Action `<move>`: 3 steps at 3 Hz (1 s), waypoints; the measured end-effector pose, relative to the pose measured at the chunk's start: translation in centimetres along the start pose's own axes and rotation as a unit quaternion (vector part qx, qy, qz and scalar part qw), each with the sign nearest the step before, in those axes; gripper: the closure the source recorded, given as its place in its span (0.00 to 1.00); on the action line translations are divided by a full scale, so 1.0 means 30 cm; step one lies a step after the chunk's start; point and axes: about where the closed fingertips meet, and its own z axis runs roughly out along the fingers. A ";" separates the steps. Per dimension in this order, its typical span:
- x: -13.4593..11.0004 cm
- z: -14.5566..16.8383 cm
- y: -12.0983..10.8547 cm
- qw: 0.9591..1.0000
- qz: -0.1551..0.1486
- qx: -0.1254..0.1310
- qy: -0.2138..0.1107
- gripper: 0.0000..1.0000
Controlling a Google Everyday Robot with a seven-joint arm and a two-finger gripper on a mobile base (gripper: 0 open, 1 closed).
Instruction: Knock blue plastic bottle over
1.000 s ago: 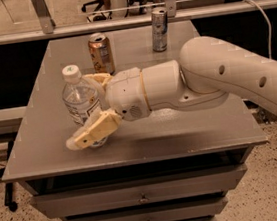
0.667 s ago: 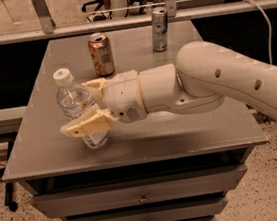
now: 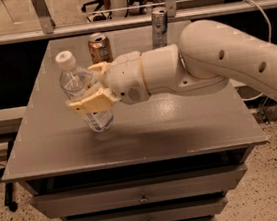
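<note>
The blue plastic bottle (image 3: pixel 77 82), clear with a white cap and a blue-and-white label, is held just above the left part of the grey table (image 3: pixel 181 127). It tilts with its cap leaning to the left and back. My gripper (image 3: pixel 83 87) reaches in from the right and is closing around the bottle's middle. One cream finger (image 3: pixel 90 104) lies across the front of the bottle. The other finger (image 3: pixel 98 67) is behind it.
A copper-orange can (image 3: pixel 99 47) stands just behind the gripper. A slim silver-blue can (image 3: pixel 159 27) stands at the table's back edge. My thick white arm (image 3: pixel 223 62) spans the right half of the table. Drawers sit below the tabletop.
My gripper has risen slightly with the bottle between its fingers. The bottle has gone from upright to tilted.
</note>
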 end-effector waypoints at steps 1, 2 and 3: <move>-0.074 -0.093 -0.101 1.000 -0.004 0.007 0.027 1.00; -0.119 -0.209 -0.186 0.997 0.004 0.001 0.083 1.00; -0.063 -0.325 -0.233 0.986 0.040 -0.010 0.163 1.00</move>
